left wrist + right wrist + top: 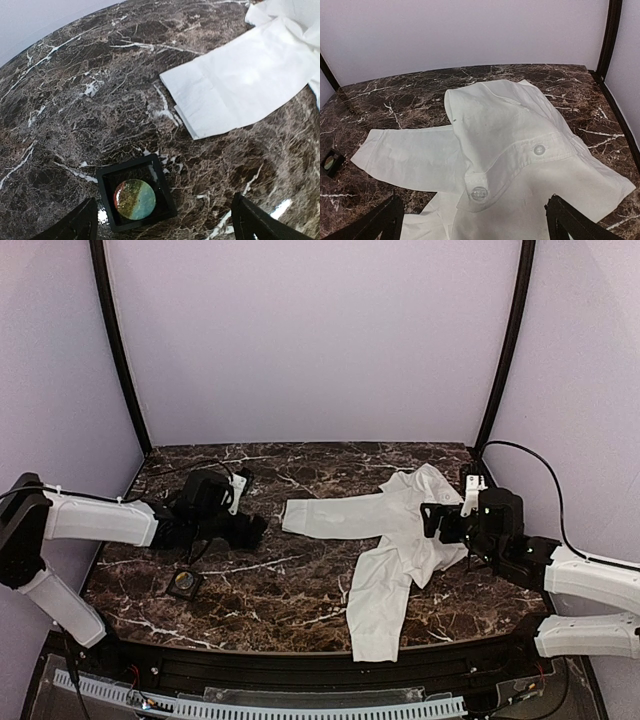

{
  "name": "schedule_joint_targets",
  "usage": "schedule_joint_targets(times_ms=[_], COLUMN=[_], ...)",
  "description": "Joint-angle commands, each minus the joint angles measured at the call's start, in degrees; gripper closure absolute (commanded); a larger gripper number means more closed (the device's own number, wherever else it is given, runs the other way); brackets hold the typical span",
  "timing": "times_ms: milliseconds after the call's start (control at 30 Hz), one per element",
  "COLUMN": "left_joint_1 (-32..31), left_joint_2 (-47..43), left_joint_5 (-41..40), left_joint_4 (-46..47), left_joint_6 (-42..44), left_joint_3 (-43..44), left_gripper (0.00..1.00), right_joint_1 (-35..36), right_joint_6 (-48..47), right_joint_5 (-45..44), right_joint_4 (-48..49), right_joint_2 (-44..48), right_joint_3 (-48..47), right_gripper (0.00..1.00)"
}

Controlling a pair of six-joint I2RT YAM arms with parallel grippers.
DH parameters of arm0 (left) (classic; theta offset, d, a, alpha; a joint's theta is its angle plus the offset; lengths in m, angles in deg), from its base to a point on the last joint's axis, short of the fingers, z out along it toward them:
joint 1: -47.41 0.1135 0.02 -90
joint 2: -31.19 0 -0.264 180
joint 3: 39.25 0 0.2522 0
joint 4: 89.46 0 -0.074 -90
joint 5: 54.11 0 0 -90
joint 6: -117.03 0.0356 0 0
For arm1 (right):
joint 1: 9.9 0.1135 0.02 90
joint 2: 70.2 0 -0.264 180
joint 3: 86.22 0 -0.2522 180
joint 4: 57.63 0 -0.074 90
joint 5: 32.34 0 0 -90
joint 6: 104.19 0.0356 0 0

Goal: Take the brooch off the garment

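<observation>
The brooch is a small round disc banded rust, gold and pale blue-green with a slight sheen (probably light, hard and slippery). It lies flat in a black square tray on the marbled surface, apart from the soft white shirt. Its rim looks the best hold. The left tool and right tool both stand wide apart, empty.

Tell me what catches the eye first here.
A crumpled white shirt sprawls across the right half of the dark marble table. Left of it, a small round brooch lies in a black square tray, with the left gripper open above it.
</observation>
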Motion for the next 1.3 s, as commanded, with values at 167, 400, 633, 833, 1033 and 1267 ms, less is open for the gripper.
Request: schedule_joint_targets(times_ms=[167, 400, 633, 833, 1033, 1267], left_joint_1=[7.82, 22.3, 26.31, 26.32, 26.27, 26.32], left_joint_2=[-5.66, -12.59, -25.26, -34.22, -36.64, -36.3], left_joint_5=[3.6, 5.92, -6.6, -9.32, -8.92, -8.3], left_joint_4=[4.5, 10.67, 20.44, 25.02, 27.78, 28.17], left_joint_6=[-0.27, -4.13, -5.95, -5.5, -5.0, -4.86], left_joint_3=[-2.7, -7.71, -18.43, -25.18, -27.92, -28.13], left_gripper=[0.01, 0.01, 0.01, 0.01, 0.01, 0.01], right_joint_1=[-9.2, -17.32, -18.91, -19.02, -19.02, -19.02], right_joint_6=[-2.84, -2.06, -3.8, -4.05, -4.41, -4.45], right_joint_5=[8.94, 11.85, 6.43, 6.67, 7.75, 7.69], right_joint_4=[6.52, 9.5, 13.91, 16.75, 17.03, 16.93], right_joint_2=[-6.36, -2.5, 9.24, 16.8, 19.02, 18.9], right_joint_3=[-1.44, 1.1, 7.49, 12.49, 13.44, 13.35], right_gripper=[0.01, 0.01, 0.01, 0.02, 0.01, 0.01])
